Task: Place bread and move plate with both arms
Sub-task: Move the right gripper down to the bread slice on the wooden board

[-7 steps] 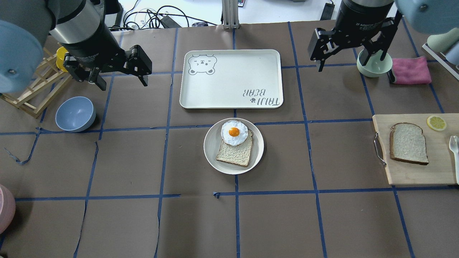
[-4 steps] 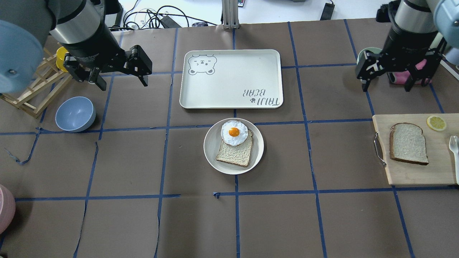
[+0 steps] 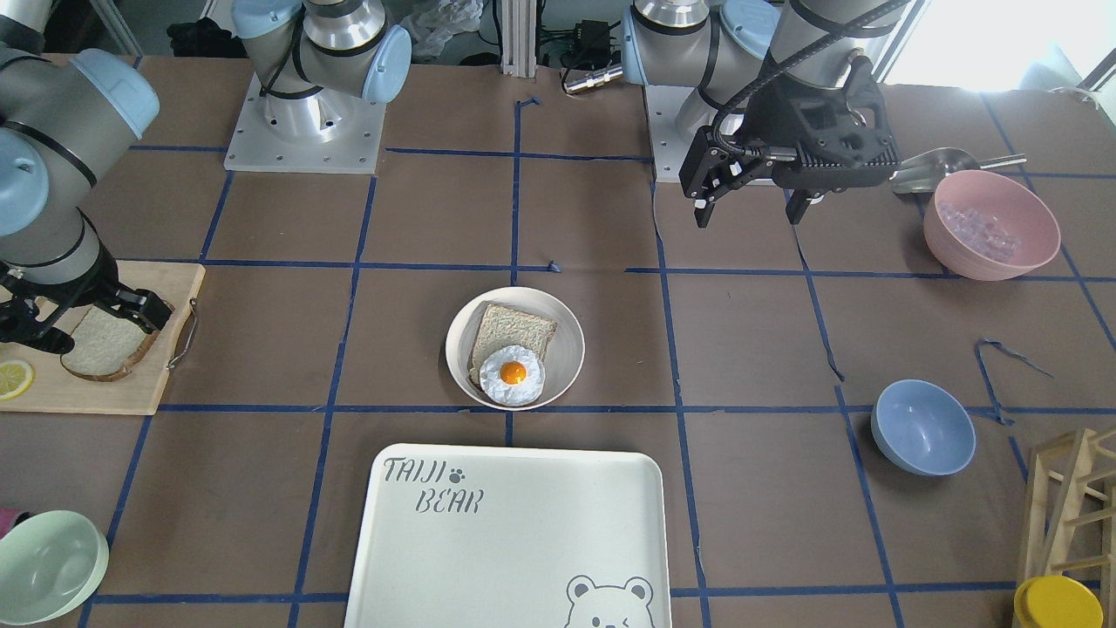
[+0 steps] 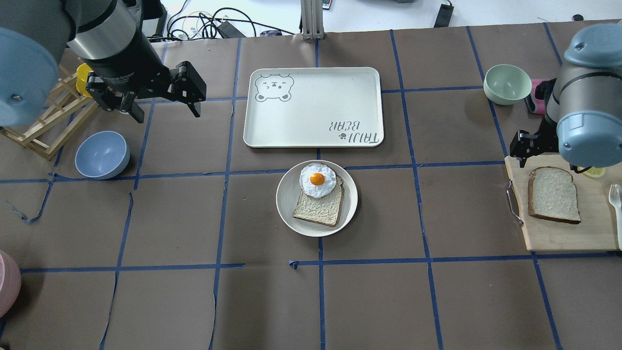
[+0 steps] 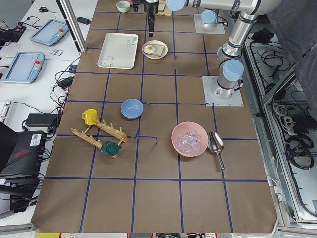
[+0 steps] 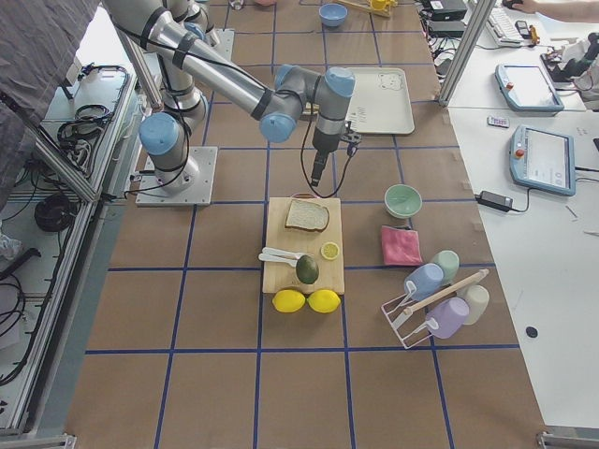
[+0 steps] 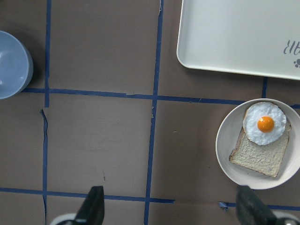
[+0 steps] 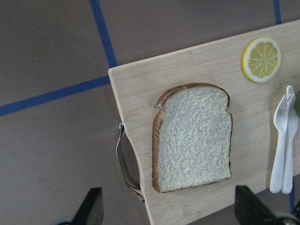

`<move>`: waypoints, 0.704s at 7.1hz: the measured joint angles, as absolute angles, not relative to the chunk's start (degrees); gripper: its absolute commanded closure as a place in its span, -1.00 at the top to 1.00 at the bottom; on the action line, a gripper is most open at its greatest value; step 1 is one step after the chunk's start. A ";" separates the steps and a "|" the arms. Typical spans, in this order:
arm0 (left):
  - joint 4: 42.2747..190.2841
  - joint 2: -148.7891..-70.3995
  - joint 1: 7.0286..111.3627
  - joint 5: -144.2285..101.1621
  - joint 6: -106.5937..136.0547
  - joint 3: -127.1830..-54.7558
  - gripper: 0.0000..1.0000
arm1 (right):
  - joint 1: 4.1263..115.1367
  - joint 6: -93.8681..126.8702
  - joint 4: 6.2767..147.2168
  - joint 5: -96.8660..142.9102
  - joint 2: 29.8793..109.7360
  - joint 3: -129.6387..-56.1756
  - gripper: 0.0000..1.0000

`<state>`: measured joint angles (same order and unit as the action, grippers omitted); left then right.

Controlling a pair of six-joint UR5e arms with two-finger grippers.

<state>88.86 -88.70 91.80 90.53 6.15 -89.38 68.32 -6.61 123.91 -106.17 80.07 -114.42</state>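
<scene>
The right arm has swung away from the pale green bowl (image 4: 508,83) and now hangs over the far edge of the wooden cutting board (image 4: 559,238); the left arm has not moved.

At the left of the overhead view, the left gripper (image 4: 167,114) hovers above the brown table (image 4: 170,218). Its jaws are spread wide and hold nothing. A blue bowl (image 4: 102,154) sits on the table just beside and below it.

In the middle lies a white bear-printed tray (image 4: 316,112). Close to the tray but not touching it is the plate (image 4: 284,199), a round cream dish. It carries a square slice of bread (image 4: 318,210) with a fried egg (image 4: 317,180) overlapping one end.

Further right stands the green bowl. Beyond it the right gripper (image 8: 168,197) is mostly hidden under its own arm in the overhead view. The wrist camera shows its jaws wide apart and gripping nothing.

The bread (image 4: 554,194), a dark-crusted slice, lies flat on the cutting board at the table's right end. It sits below the right jaws, untouched. A lemon slice (image 8: 261,59) lies near it on the board.
</scene>
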 measured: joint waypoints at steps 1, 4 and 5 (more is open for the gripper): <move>88.86 -88.68 91.79 90.53 6.15 -89.39 1.00 | 66.57 -8.21 129.09 -106.17 77.84 -116.76 0.77; 88.86 -88.68 91.77 90.53 6.15 -89.39 1.00 | 64.61 -11.78 133.22 -106.58 74.78 -118.54 0.77; 88.86 -88.68 91.78 90.53 6.15 -89.38 1.00 | 64.38 -12.12 133.40 -106.56 74.56 -118.84 0.77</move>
